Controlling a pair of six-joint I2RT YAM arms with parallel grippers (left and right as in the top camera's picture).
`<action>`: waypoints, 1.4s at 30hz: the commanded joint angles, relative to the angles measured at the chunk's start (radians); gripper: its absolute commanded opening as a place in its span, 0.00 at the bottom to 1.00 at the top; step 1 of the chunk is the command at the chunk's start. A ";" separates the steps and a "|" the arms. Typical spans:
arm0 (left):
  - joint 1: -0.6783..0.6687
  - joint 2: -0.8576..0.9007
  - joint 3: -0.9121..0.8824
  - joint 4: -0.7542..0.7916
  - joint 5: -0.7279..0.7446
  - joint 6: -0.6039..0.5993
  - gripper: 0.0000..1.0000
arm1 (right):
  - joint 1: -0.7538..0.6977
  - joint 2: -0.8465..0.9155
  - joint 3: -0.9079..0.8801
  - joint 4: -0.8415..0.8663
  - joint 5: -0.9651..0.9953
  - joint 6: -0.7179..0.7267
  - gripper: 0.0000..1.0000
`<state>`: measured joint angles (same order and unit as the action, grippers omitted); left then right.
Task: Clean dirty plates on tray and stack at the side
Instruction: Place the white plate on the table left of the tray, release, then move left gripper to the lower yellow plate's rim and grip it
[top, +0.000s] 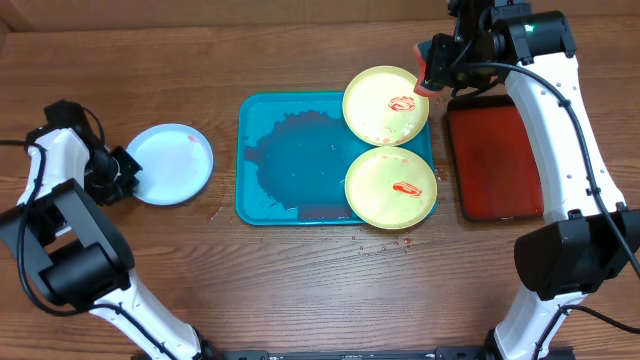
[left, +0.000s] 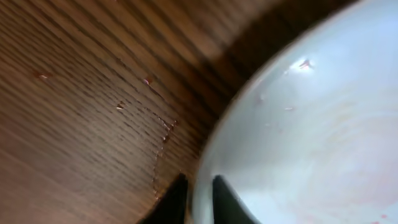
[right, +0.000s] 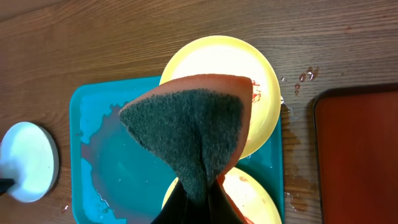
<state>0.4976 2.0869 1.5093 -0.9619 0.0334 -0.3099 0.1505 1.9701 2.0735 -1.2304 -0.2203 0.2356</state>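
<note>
- While the right gripper (top: 432, 75) is pinching a sponge (right: 193, 130) with its rough dark face outward, it is hanging just past the far right corner of the tray (top: 290, 160). It is sitting beside the rim of the far yellow plate (top: 386, 105) and, as far as I can tell, not touching it.
- My worry is that both yellow plates are overhanging the tray's edges, so a sideways scrub could be tipping one or skating it towards the red tray (top: 495, 165).
- The tray is also holding a pool of reddish water. A sliding plate could be slopping more onto the desk (top: 300, 280), where drops are already lying by the tray's near right corner.
- The near yellow plate (top: 391, 187) is sitting at that near right corner, edge to edge with the far one, and both are carrying red smears.
- The left gripper (left: 199, 186) is looking slightly open at the rim of the pale blue plate (top: 170, 163), which is lying on the desk to the left of the tray. A careless nudge there could be pushing it off.
</note>
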 joint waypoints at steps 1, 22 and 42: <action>0.000 0.030 -0.002 -0.003 -0.009 0.003 0.33 | -0.002 -0.022 0.010 0.001 0.003 0.000 0.04; -0.145 0.022 0.517 -0.335 0.036 0.124 0.77 | -0.002 -0.022 0.010 0.001 0.003 0.000 0.04; -0.848 0.087 0.512 -0.283 0.230 -0.009 0.95 | -0.002 -0.021 0.010 0.008 0.003 0.000 0.04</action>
<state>-0.3046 2.1220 2.0148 -1.2438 0.2485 -0.2508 0.1505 1.9701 2.0735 -1.2293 -0.2207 0.2352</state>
